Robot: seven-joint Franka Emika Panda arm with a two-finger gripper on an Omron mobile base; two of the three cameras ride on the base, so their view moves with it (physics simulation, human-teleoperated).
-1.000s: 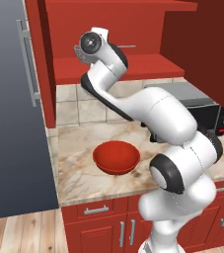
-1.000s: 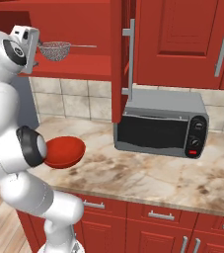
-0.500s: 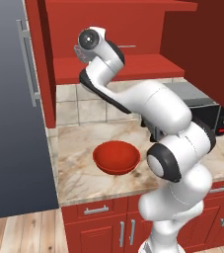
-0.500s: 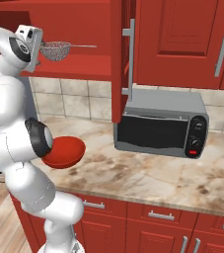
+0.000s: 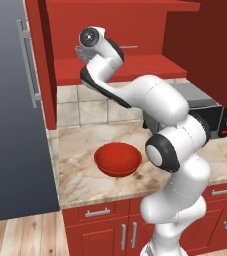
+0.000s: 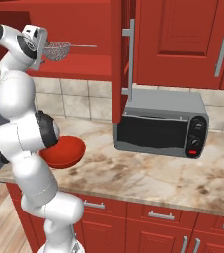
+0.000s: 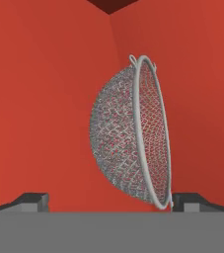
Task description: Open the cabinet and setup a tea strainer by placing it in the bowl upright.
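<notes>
Red fills the open cabinet [image 6: 84,29], its door [image 6: 117,59] swung out edge-on above the microwave [image 6: 160,123], as the white arm reaches up to the lower shelf. The gripper [image 7: 108,200] faces the tea strainer [image 7: 130,136], which sits on that shelf with its thin handle [image 6: 84,46] running toward 3 o'clock in the right base view. In the hand view the mesh dome bulges toward 9 o'clock and the rim stands at about 1 o'clock from the midpoint between the tips, because the hand is rolled. The jaws stand wide apart, one dark fingertip [image 7: 32,201] at 8 o'clock and the other at 4 o'clock, with nothing between them yet; the rim's lower end is just beside the right-hand tip.

The step in hand looks to be the approach for the pick. To do it well, the hand likely needs to advance until the tips straddle the metal rim rather than the soft-looking mesh, and shift slightly so the rim sits centred, not off at one tip. Closing should probably wait until then, since a push could slide the light strainer back on the shelf.

Down on the marble counter [image 5: 85,185] the red bowl [image 5: 117,159] waits, well apart from the shelf, at roughly 6 o'clock from the hand in the left base view.
</notes>
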